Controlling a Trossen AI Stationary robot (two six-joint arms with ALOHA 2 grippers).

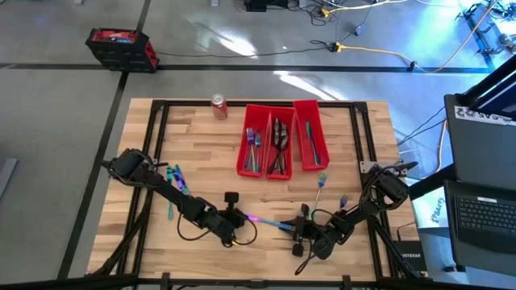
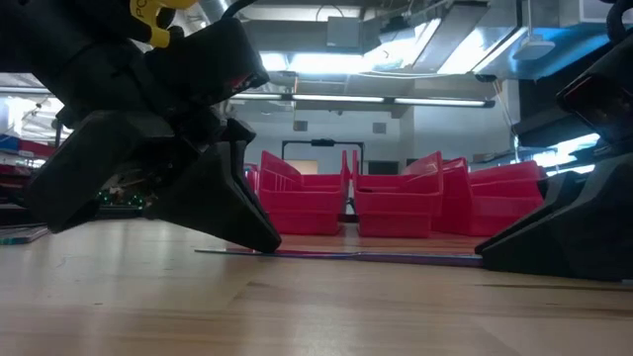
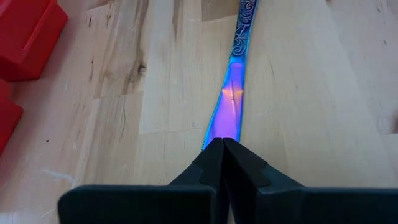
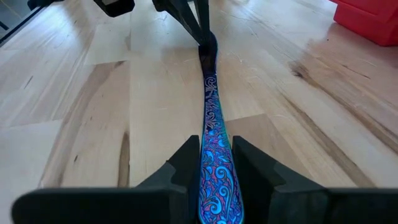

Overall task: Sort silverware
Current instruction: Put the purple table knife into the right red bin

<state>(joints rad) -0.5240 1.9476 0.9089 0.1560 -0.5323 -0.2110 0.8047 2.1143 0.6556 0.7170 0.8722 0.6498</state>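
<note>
The table [image 1: 201, 145] is pale wood planks, and at its far middle stand three red bins [image 1: 278, 147] side by side, already holding cutlery: forks in the left one, dark spoons in the middle, blue pieces in the right. A red can [image 1: 218, 105] stands just left of the bins at the far edge. A few loose pieces [image 1: 172, 181] lie at the left by the left arm, and two more [image 1: 321, 184] at the right, near the right arm.

Both arms meet at the near middle over one piece, a knife [image 1: 268, 221] lying flat on the wood between them. The left gripper [image 3: 222, 152] is pinched fully closed on its plain blade end, fingertips touching the table. The right gripper [image 4: 211, 163] is clamped narrowly on the patterned handle end.

This looks like a handover or a shared lift. To do it well, I judge that one gripper should let go before the other moves, or the thin metal will twist or slip. The one that keeps it should lift straight up, then carry it to the right bin and lower it lengthwise.

The knife is slim and flat, iridescent: the blade glows violet to blue, and the handle is teal with a fine swirling relief in pink and blue. It is probably slick, so a firm grip matters
</note>
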